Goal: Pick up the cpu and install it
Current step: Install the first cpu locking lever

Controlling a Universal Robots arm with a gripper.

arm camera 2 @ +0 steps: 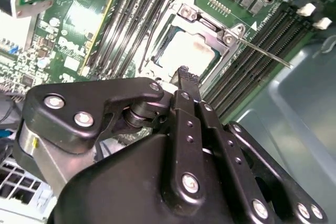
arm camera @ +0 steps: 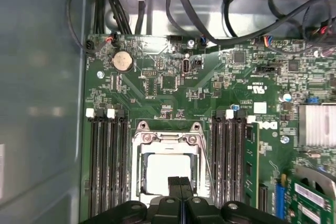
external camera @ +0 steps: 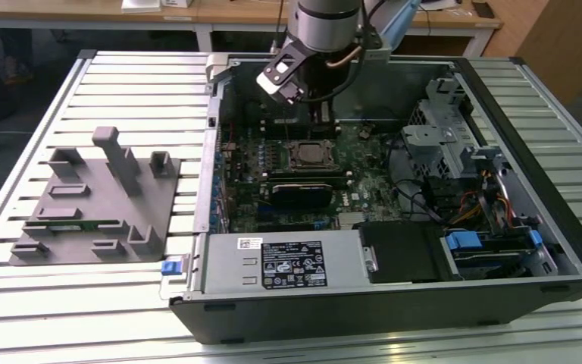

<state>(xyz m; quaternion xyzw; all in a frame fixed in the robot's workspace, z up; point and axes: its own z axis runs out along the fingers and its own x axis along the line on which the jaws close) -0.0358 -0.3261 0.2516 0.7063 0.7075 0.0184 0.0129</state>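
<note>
The cpu (arm camera: 164, 171) is a pale silver square lying flat in the motherboard socket, inside a metal frame (arm camera: 167, 139). It also shows in the second wrist view as the cpu (arm camera 2: 181, 51) and in the exterior view as the cpu (external camera: 311, 154). My gripper (arm camera: 180, 183) hangs just above the socket's edge, its two black fingers pressed together with nothing between them. From the second wrist view the gripper (arm camera 2: 184, 74) tip points at the cpu's near side. In the exterior view the gripper (external camera: 317, 110) is over the back of the open computer case.
Memory slots (arm camera: 107, 156) flank the socket on both sides. A thin metal lever (arm camera 2: 262, 52) sticks out beside the socket. Black cables (arm camera: 199, 3) run along the case wall. A grey holder tray (external camera: 89, 205) lies on the slatted table at the exterior view's left.
</note>
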